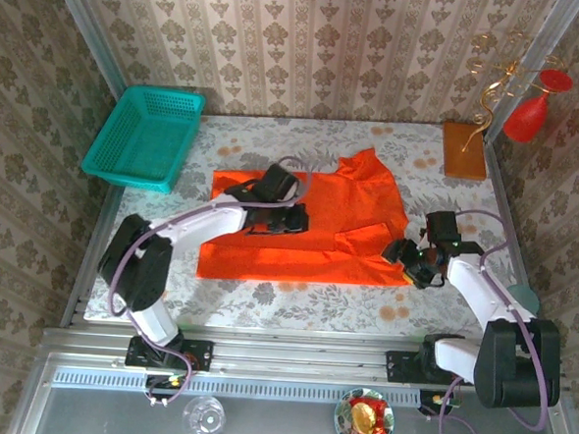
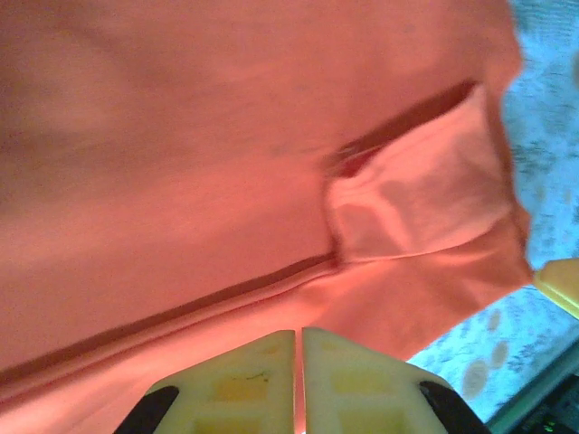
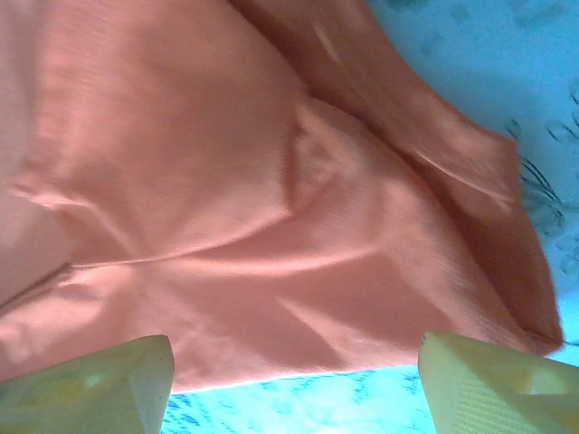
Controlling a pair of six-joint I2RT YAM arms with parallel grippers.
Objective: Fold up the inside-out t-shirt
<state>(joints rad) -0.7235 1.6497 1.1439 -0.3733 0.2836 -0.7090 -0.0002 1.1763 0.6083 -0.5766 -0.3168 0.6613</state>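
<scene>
L wrist: left hand closed, above t-shirt. R wrist: right hand gaping at its shoulder. Top cam adds floral tabletop, teal basket, wallpapered walls.

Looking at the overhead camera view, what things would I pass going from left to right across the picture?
teal basket → orange t-shirt → brown block → red vase
</scene>
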